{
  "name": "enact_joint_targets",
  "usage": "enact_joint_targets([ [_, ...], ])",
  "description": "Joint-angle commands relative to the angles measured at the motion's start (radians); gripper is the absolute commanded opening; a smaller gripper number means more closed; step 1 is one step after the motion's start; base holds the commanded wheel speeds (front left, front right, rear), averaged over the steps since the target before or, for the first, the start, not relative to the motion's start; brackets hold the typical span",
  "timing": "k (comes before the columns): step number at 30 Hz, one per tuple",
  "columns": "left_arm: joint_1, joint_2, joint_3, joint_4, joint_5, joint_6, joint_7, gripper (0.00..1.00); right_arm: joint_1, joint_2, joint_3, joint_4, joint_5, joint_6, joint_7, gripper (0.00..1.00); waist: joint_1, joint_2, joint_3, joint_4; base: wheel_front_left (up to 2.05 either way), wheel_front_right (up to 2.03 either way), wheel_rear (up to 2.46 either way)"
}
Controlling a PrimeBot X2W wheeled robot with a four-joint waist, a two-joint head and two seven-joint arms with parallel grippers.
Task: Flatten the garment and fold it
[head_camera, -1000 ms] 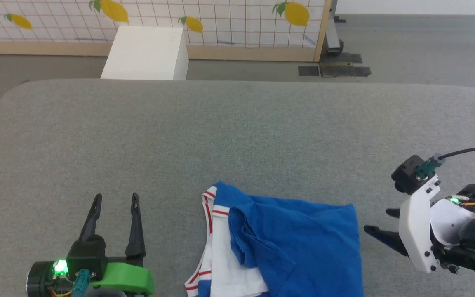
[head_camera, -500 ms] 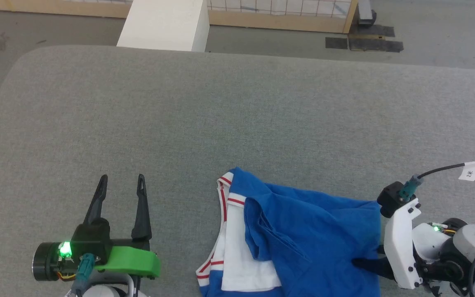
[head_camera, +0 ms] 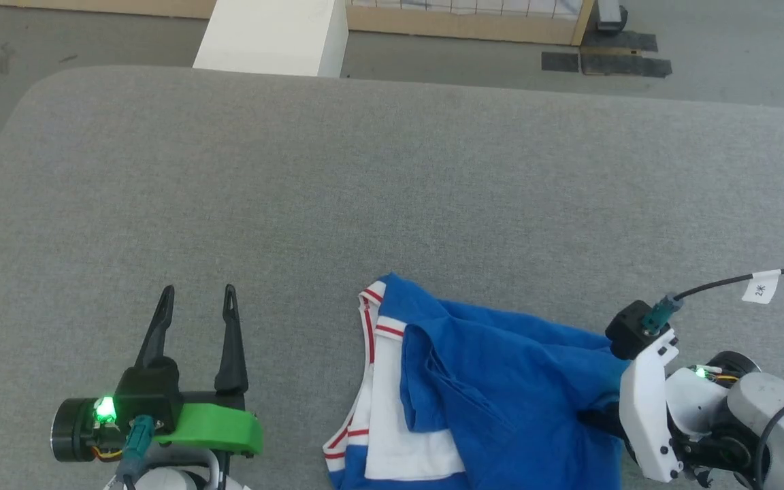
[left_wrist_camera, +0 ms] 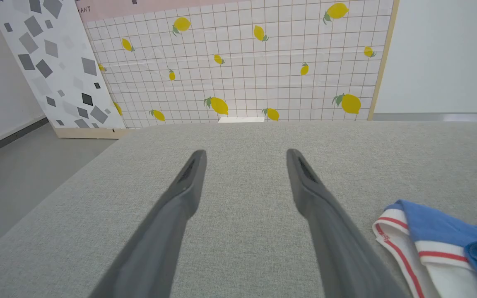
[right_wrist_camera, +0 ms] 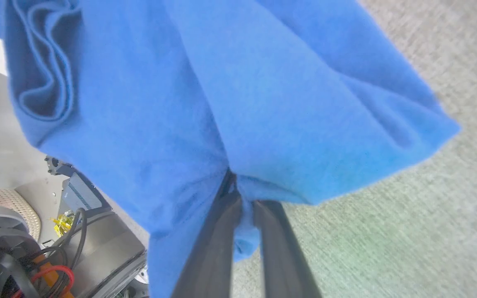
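The garment [head_camera: 501, 381] lies crumpled at the near middle of the grey padded table [head_camera: 365, 170], blue cloth over a white sleeve with red-striped trim. My right gripper [head_camera: 589, 420] reaches in from the right and is shut on the garment's blue right edge. In the right wrist view the two dark fingers [right_wrist_camera: 218, 231] pinch a bunched fold of the garment [right_wrist_camera: 222, 82]. My left gripper [head_camera: 196, 306] hangs open above the table left of the garment, apart from it. The left wrist view shows its spread fingers [left_wrist_camera: 189, 186] and the garment's striped trim [left_wrist_camera: 429, 225] at lower right.
Beyond the table's far edge stand a white box [head_camera: 273, 34] and a wood-framed panel [head_camera: 467, 24], with dark floor plates [head_camera: 603, 62] to the right. A lemon-patterned screen [left_wrist_camera: 242, 62] faces the left wrist. The robot's base [right_wrist_camera: 77, 231] shows under the garment.
My right gripper has moved left onto the garment's right edge and shut on the blue cloth. The head camera has tilted down. The left gripper has stayed put.
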Motion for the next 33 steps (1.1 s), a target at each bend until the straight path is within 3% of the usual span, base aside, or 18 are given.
enact_joint_targets([
  [1, -0.008, -0.005, 0.002, 0.001, 0.008, 0.001, -0.005, 1.0, -0.015, 0.008, 0.017, -0.005, 0.001, -0.002, -0.019, 0.0, -0.0001, 0.0, -0.014, -0.012, 0.0, 0.0, 0.0],
  [8, 0.019, -0.007, 0.008, -0.015, 0.004, 0.007, -0.005, 1.0, -0.113, -0.057, 0.067, -0.07, -0.036, -0.002, -0.083, 0.0, -0.0001, 0.0, -0.032, -0.071, 0.0, 0.0, 0.0],
  [20, 0.02, 0.003, 0.066, -0.101, -0.006, 0.002, -0.005, 1.0, -0.334, -0.217, 0.127, -0.092, -0.181, -0.002, -0.114, 0.0, -0.0001, 0.0, 0.082, -0.313, 0.0, 0.0, 0.0],
  [27, -0.021, 0.032, 0.076, -0.142, 0.011, -0.019, -0.005, 1.0, -0.419, -0.272, 0.113, 0.023, -0.259, -0.002, -0.143, 0.0, -0.0001, 0.0, 0.183, -0.424, 0.0, 0.0, 0.0],
  [33, -0.068, 0.065, 0.076, -0.156, 0.023, -0.033, -0.005, 1.0, -0.451, -0.264, 0.07, 0.163, -0.29, -0.002, -0.2, 0.0, -0.0001, 0.0, 0.269, -0.45, 0.0, 0.0, 0.0],
])
